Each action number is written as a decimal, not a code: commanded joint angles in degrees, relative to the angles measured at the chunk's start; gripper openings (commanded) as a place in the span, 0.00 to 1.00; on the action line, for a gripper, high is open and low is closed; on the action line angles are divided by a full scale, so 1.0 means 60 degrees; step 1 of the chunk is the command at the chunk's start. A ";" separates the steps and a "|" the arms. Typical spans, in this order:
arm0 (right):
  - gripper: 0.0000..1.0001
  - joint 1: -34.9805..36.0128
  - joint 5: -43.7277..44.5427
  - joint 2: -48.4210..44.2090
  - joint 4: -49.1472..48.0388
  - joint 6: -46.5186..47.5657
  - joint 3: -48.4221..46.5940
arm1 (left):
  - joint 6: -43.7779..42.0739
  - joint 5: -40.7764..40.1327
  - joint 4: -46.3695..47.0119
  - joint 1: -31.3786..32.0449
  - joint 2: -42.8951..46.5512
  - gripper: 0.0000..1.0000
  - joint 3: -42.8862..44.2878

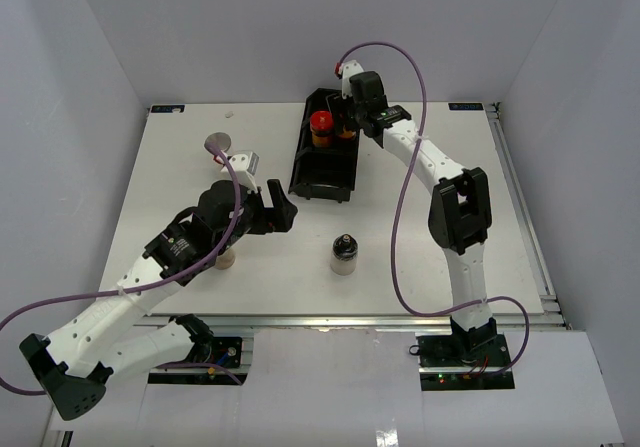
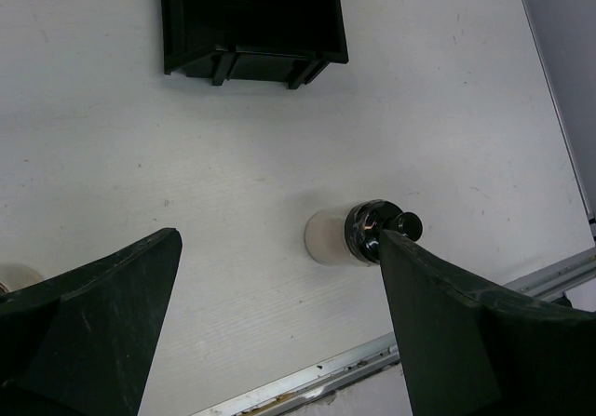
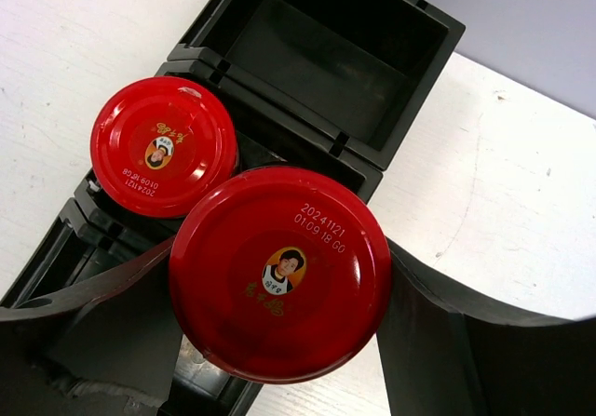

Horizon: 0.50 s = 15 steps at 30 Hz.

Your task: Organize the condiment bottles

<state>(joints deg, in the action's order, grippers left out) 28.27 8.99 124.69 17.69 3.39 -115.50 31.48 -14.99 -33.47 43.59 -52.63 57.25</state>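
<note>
My right gripper (image 3: 279,276) is shut on an amber bottle with a red cap (image 3: 279,272), one finger on each side of it. It hangs at the right rim of the black tray (image 3: 410,25), close beside a second red-capped bottle (image 3: 163,146) that stands in the tray (image 1: 322,172). In the top view that second bottle (image 1: 321,125) shows, and the right gripper (image 1: 352,119) hides the held one. A pale bottle with a dark cap (image 1: 344,254) stands upright on the table. My left gripper (image 1: 288,210) is open and apart from it, to its left. In the left wrist view the pale bottle (image 2: 331,237) lies ahead of the open left gripper (image 2: 279,248).
A bottle with a flat grey lid (image 1: 215,144) stands at the back left. Another pale bottle (image 1: 226,259) is partly hidden under the left arm. The tray's near compartments (image 1: 325,167) hold nothing. A metal rail (image 1: 400,317) runs along the table's near edge.
</note>
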 commanded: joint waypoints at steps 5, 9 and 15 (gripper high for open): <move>0.15 0.0102 0.0298 0.0150 -0.1600 0.0123 -0.0501 | -0.0038 -0.0144 -0.0075 -0.0059 0.0207 0.98 0.0214; 0.31 0.0107 0.0355 0.0306 -0.1615 0.0109 -0.0481 | -0.0033 -0.0146 -0.0046 -0.0059 0.0224 0.98 0.0213; 0.53 0.0161 0.0401 0.0454 -0.1644 0.0108 -0.0447 | -0.0033 -0.0183 -0.0036 -0.0059 0.0202 0.98 0.0204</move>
<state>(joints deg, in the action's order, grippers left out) 28.70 9.76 129.56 16.49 3.44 -115.50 31.48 -15.35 -33.47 43.59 -52.60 57.25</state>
